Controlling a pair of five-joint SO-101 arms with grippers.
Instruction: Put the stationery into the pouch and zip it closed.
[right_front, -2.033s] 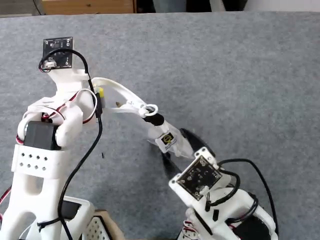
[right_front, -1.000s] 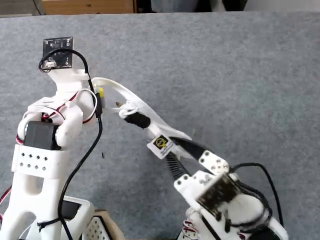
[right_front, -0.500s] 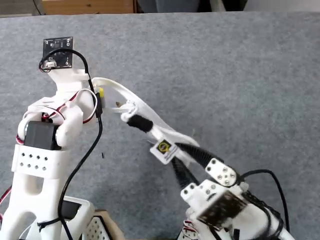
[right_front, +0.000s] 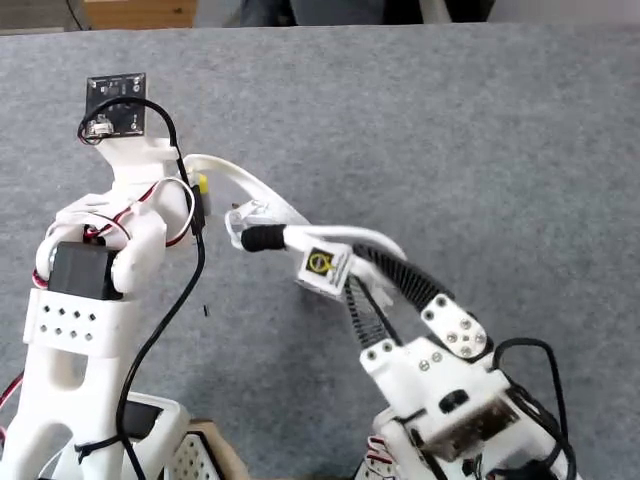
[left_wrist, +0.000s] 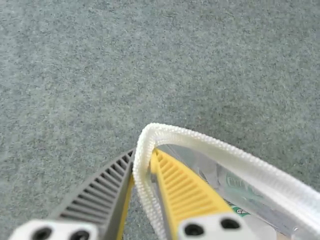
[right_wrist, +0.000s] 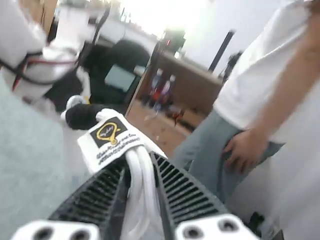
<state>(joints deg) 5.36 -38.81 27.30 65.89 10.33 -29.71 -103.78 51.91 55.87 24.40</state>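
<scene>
In mid-frame of the high view, the soft white translucent zip pouch (right_front: 345, 238) hangs stretched between my arms. The left gripper (left_wrist: 142, 167) is clamped tight on its ribbed white zipper tape (left_wrist: 210, 145), and the right gripper (right_wrist: 137, 170) is pinched shut on the white cord loop by the tag. I judge the pouch light and floppy, so the stiffer zipper edge is the best place to hold it.

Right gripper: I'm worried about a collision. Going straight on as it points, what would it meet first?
The right gripper, shut on the white cord loop, would likely meet the left arm; depth is unclear.

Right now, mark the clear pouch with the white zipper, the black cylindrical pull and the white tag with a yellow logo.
clear pouch (left_wrist: 225, 152), left wrist view, on its white zipper edge.
black cylindrical pull (right_front: 262, 238), high view, mid-body.
white tag (right_front: 322, 268), high view, on the logo.
</scene>
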